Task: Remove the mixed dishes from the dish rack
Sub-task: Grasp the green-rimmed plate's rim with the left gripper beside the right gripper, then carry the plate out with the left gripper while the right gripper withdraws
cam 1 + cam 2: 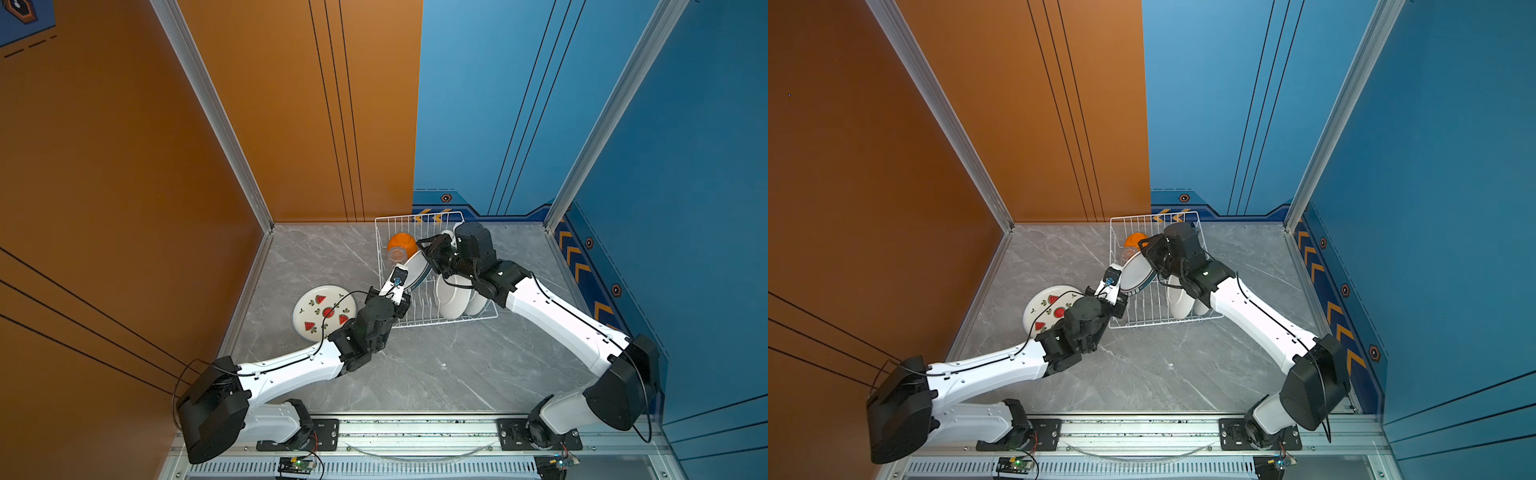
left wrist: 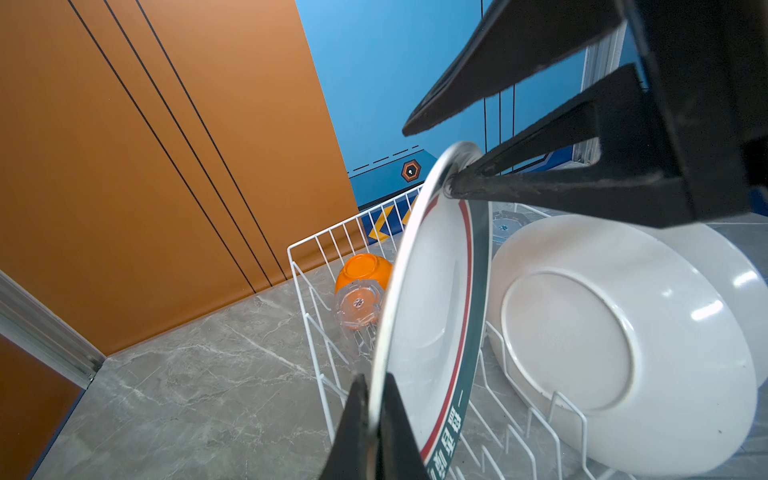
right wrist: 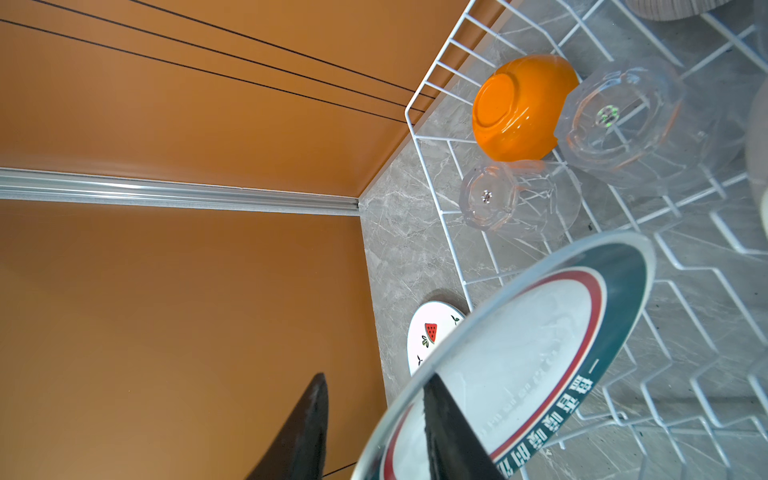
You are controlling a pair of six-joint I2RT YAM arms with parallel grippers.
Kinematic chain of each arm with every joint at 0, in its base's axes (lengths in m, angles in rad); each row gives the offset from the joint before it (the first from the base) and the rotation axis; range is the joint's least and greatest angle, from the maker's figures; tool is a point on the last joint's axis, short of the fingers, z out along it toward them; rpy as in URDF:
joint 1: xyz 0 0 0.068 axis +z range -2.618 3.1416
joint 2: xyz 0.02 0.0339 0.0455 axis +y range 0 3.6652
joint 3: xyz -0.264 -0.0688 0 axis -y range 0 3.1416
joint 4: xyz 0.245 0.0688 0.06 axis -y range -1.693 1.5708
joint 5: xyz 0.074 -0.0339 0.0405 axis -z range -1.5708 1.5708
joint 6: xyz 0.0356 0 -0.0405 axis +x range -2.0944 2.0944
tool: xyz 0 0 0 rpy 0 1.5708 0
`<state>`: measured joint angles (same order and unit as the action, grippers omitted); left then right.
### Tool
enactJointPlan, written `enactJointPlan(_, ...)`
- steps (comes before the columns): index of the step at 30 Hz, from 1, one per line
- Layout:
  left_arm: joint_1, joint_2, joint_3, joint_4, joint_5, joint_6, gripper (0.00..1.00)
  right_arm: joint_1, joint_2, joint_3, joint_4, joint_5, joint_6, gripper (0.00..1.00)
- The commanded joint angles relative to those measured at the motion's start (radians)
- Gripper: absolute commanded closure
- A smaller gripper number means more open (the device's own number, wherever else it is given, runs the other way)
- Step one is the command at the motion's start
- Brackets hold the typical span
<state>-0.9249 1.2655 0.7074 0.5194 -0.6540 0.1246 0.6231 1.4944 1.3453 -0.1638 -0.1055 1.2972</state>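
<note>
The white round plate with teal rim (image 2: 432, 299) and orange bowl (image 3: 519, 108) are smooth and glossy; clear faceted glasses (image 3: 490, 199); white coated-wire dish rack (image 2: 353, 219); polished grey marble-look tabletop (image 2: 187, 395); left pincer (image 2: 375, 390) fingers (image 2: 353, 436) matt black.

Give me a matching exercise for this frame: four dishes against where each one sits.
Dishes:
1 watermelon plate
2 orange bowl
3 teal-rimmed plate
4 plain white plate

Places:
A bottom up in the dish rack's far corner
B rim clamped by the left end effector
C flat on the table beside the rack
D on edge between the rack's prongs

Pairs: 1-C, 2-A, 3-B, 4-D
</note>
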Motion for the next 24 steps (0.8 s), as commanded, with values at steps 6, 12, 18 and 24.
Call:
enactJointPlan(6,0.026,-0.029,0.026,-0.044,0.045,-0.054,1.00,-0.020,-0.077,-0.052,0.047,0.001,-0.061,0.53)
enactJointPlan(12,0.054,-0.051,0.045,-0.100,0.062,-0.078,1.00,-0.028,-0.116,-0.082,0.046,0.009,-0.082,0.47)
enactJointPlan(18,0.105,-0.096,0.074,-0.193,0.100,-0.150,1.00,-0.038,-0.177,-0.119,0.037,0.015,-0.166,0.39)
enactJointPlan(24,0.239,-0.185,0.090,-0.328,0.214,-0.355,1.00,-0.045,-0.256,-0.175,-0.007,0.030,-0.294,0.33)
